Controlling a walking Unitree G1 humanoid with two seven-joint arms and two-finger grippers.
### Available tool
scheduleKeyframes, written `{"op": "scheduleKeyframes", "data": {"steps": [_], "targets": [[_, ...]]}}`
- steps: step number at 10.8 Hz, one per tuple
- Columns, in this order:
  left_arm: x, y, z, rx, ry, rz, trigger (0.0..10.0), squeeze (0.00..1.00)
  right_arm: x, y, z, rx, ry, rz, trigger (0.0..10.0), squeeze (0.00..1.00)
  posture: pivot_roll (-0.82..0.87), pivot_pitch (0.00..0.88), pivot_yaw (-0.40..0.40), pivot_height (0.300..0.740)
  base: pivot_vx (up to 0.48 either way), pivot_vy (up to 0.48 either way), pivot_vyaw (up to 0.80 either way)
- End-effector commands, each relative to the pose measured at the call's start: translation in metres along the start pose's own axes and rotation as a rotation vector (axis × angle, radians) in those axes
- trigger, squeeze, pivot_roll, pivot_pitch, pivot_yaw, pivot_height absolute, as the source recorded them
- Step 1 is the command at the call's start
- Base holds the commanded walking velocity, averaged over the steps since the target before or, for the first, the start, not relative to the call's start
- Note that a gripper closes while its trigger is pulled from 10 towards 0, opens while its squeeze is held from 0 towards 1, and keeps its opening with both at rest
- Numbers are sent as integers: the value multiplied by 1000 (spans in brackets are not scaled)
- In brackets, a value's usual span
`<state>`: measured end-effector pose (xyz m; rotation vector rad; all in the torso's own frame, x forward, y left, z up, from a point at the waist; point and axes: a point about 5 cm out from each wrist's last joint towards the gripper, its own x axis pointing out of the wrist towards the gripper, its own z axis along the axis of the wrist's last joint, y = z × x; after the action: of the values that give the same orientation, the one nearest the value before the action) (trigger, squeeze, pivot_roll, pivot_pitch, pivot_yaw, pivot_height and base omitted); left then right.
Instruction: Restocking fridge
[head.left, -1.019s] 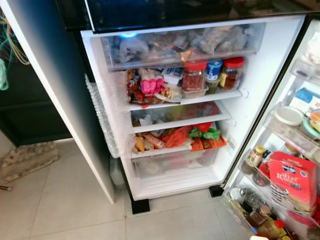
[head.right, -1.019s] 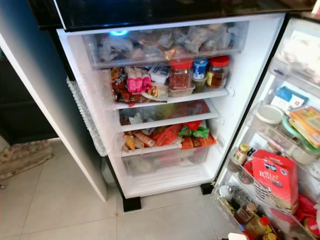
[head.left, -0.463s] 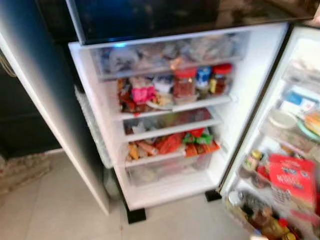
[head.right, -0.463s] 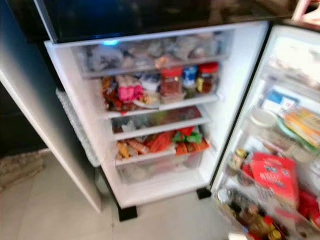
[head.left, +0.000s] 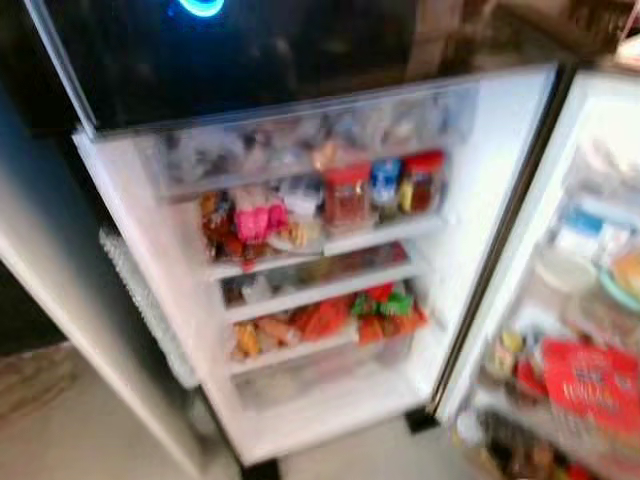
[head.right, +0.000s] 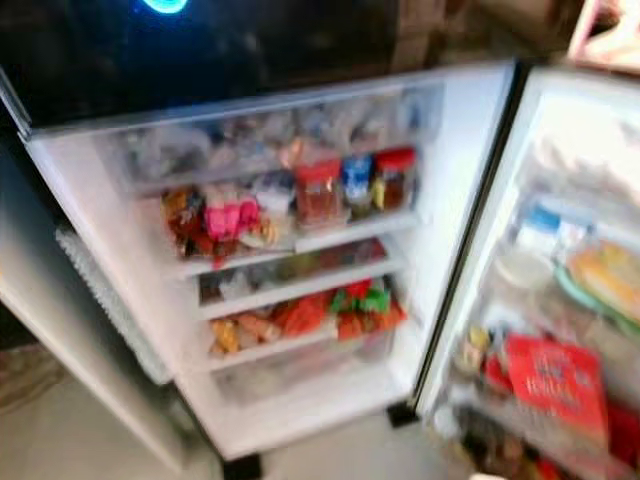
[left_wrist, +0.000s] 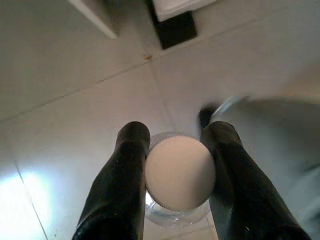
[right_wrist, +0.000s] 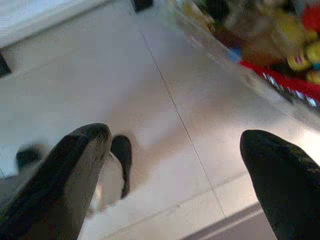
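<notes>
The left gripper (left_wrist: 172, 150) is closed on a clear bottle (left_wrist: 179, 212) with a white cap (left_wrist: 180, 172): one black finger presses the cap's side at nine o'clock, the other at three o'clock, and the bottle's clear shoulder shows just under the cap at six o'clock. Beneath it lies the pale tiled floor (left_wrist: 75, 100), with a black fridge foot (left_wrist: 172, 27) up at twelve o'clock from the cap. The right gripper (right_wrist: 175, 175) hangs open and holds nothing, its two fingers well apart over the same floor tiles, and at one o'clock from it a blurred row of bottles sits in the low door rack (right_wrist: 270, 45). Farther out, the head views, blurred, show the fridge (head.left: 300, 250) standing open. At the top of the open part, twelve o'clock, a clear drawer (head.left: 300, 140) holds pale bags. On the shelf under it stand three jars, one with a red lid (head.left: 347, 195), one with a blue lid (head.left: 385, 185) and another red-lidded one (head.left: 422, 180), with a pink packet (head.left: 255, 220) at nine o'clock from them. Lower still, orange, red and green packets (head.left: 350, 315) crowd a shelf. At three to four o'clock the open door (head.left: 590, 300) carries stocked racks, among them a red box (head.left: 595, 385) near the bottom.
</notes>
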<state>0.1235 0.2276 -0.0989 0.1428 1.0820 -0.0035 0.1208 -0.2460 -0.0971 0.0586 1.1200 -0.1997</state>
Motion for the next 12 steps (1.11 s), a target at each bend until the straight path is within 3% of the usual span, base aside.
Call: {"op": "scheduleKeyframes", "data": {"steps": [1, 6, 12], "targets": [[-2, 4, -7, -8, 27, 9, 10000, 0, 2, 9, 6, 9, -16, 23, 10000, 0, 9, 0, 7, 740, 356, 0, 0], [-2, 5, -7, 0, 29, 11, 10000, 0, 2, 9, 5, 4, -13, 25, 10000, 0, 9, 0, 8, 740, 343, 0, 0], [-2, 5, -7, 13, 27, 6, 10000, 0, 2, 10, 5, -5, -8, 34, 10000, 0, 8, 0, 9, 740, 0, 0, 0]]}}
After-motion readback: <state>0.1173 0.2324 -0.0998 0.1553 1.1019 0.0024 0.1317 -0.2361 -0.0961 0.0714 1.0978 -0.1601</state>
